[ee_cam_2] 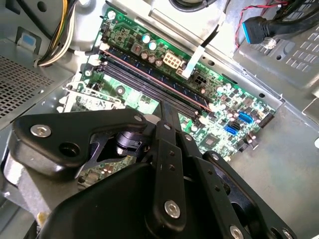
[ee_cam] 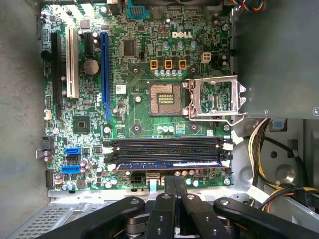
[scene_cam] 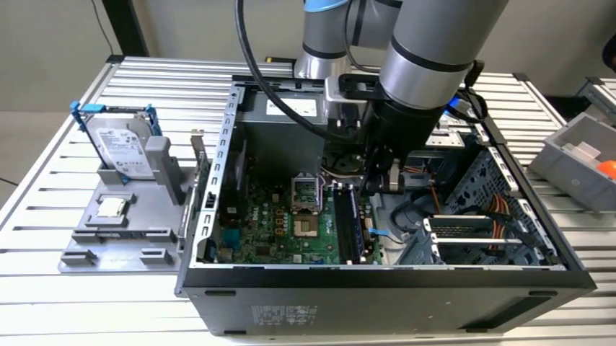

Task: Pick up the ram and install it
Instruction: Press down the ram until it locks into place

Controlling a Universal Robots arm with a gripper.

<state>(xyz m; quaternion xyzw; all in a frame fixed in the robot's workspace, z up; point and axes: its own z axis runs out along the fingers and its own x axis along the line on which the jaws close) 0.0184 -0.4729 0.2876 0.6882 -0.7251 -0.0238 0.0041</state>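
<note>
**A:** ok so where's the ram sitting rn? I'm standing by the table and can't rly tell.

**B:** It's sitting in a slot on the motherboard, edge-on, lying along the slot. Out of the row of mem slots it's occupying the one nearest the board edge, farthest from the cpu socket. In the exterior view it's showing as a thin dark strip just beside the socket area, inside the open pc case.

**A:** and the gripper? Is it gripping anything?

**B:** Nope, afaict the fingers are pressing together w/ nothing between them. In both wrist views they're looking like one narrow black bar, and the second wrist view has the tip pointing at the slot row, hanging just beside the ram. Whether it's touching the stick, I can't tell.

**A:** arm itself?

**B:** The arm is reaching down into the case from above, blocking the area behind and right of the mem slots in the exterior view.

**A:** other stuff lying around?

**B:** On the exterior view's left a grey fixture is resting on the table outside the case. A hard drive in a blue frame is standing upright in it, and a small square processor chip is lying flat just in front of the drive.
</note>
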